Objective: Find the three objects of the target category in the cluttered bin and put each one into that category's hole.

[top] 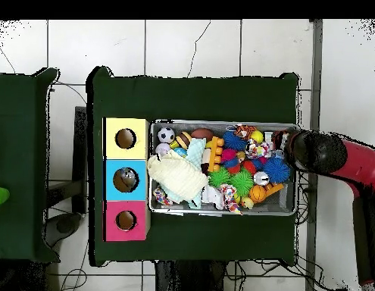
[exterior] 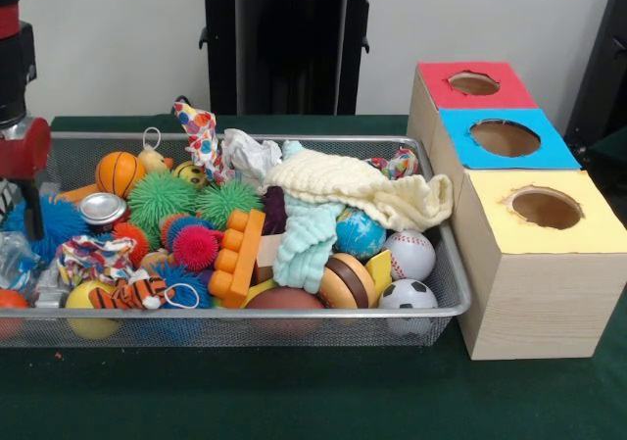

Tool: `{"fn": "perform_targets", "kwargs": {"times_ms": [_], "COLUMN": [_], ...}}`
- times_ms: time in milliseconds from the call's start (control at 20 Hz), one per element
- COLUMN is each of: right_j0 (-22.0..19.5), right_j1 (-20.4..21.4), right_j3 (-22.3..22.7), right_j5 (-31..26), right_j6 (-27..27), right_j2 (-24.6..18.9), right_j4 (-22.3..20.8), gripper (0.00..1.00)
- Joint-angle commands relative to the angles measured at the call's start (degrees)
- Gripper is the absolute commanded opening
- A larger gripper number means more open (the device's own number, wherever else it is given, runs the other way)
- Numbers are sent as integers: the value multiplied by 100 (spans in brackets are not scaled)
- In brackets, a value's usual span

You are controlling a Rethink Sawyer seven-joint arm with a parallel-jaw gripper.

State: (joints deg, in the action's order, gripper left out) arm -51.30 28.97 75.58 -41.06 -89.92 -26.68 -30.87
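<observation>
The claw (top: 282, 141) hangs over one end of the bin (exterior: 294, 138); I cannot tell its grip. Toys fill the bin. The boxes (exterior: 537, 264) sit past the other end.

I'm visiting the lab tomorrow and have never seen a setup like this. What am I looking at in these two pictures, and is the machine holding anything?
It is a red and black robot arm working at a table covered in green cloth. One picture is taken from across the table at table height, the other from straight above, so the sides look swapped between them.

On the table sits a wire mesh bin heaped with toys: a soccer ball, a baseball, a small basketball, spiky green balls, an orange block and a cream knitted cloth.

Beside the bin stand three wooden boxes, each with a round hole on top: red, blue and yellow. Toys get sorted into those holes.

The arm reaches over one end of the bin. Its tool is cut off by the left edge of the front picture, so I cannot tell whether it holds anything.
</observation>
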Motion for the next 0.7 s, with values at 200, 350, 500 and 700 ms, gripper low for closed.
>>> {"fn": "perform_targets", "kwargs": {"times_ms": [200, 350, 500, 700], "right_j0": [-106, -90, 11, 315], "right_j1": [-653, -636, -578, -214], "right_j3": [424, 453, 398, 293], "right_j5": [-312, -376, -401, -282], "right_j6": [850, 841, 774, 743], "right_j2": [-4, 44, 212, 689], "right_j4": [-199, -214, -363, -960], "gripper": [100, 100, 100, 100]}}
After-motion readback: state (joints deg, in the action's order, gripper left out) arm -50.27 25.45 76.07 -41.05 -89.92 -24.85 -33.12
